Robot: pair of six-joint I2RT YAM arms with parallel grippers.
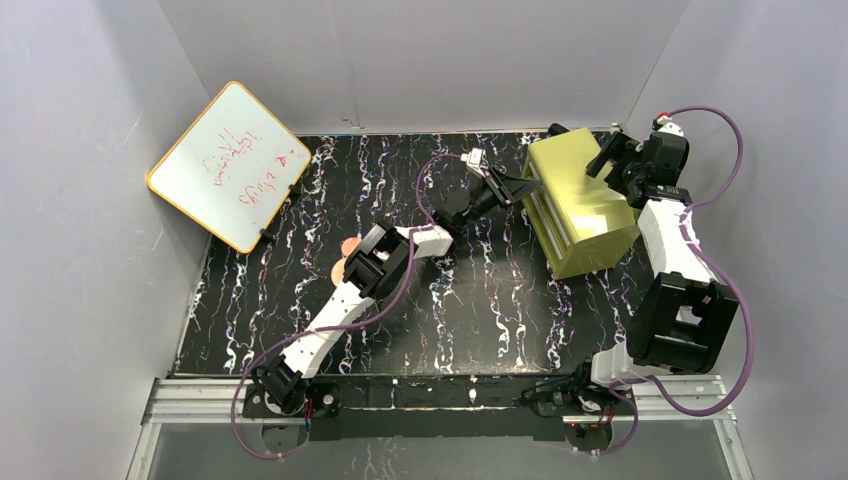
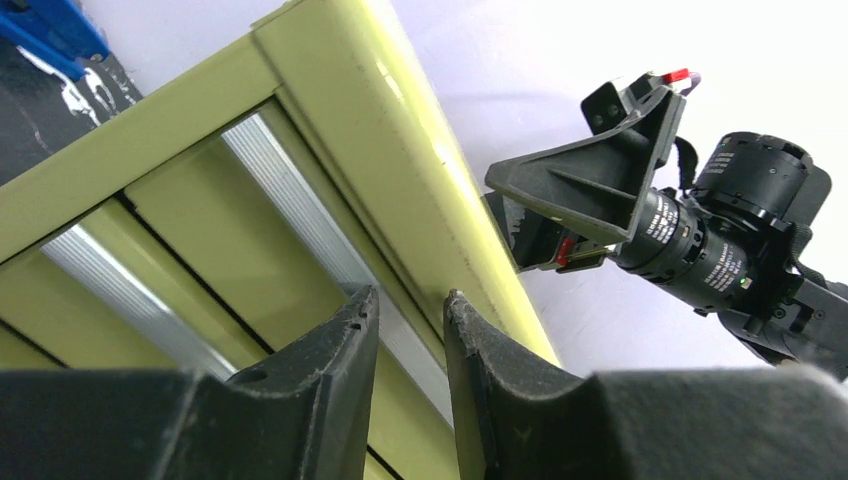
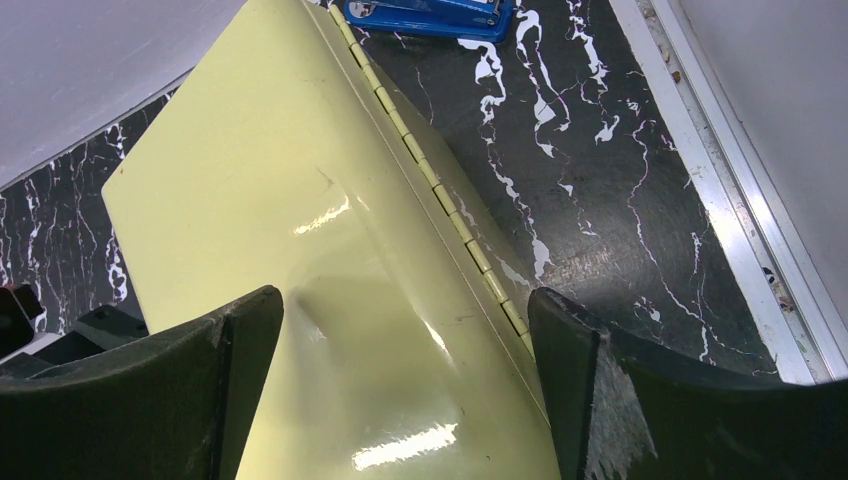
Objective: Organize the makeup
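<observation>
Two copper-pink discs (image 1: 349, 243) (image 1: 338, 270) lie on the black marbled table left of the middle, partly hidden by my left arm. The pencil sticks and the white palette are out of view. My left gripper (image 1: 522, 187) is at the front of the yellow-green drawer box (image 1: 585, 215). In the left wrist view its fingers (image 2: 350, 335) stand nearly together around the top drawer's silver handle (image 2: 290, 195). My right gripper (image 1: 612, 155) is open over the box's back top, with its jaws wide apart above the lid (image 3: 300, 200).
A yellow-rimmed whiteboard (image 1: 230, 165) leans at the far left. A blue stapler (image 3: 430, 15) lies behind the box and also shows in the left wrist view (image 2: 45, 30). Grey walls close in on three sides. A metal rail (image 3: 720, 190) runs along the table's right edge.
</observation>
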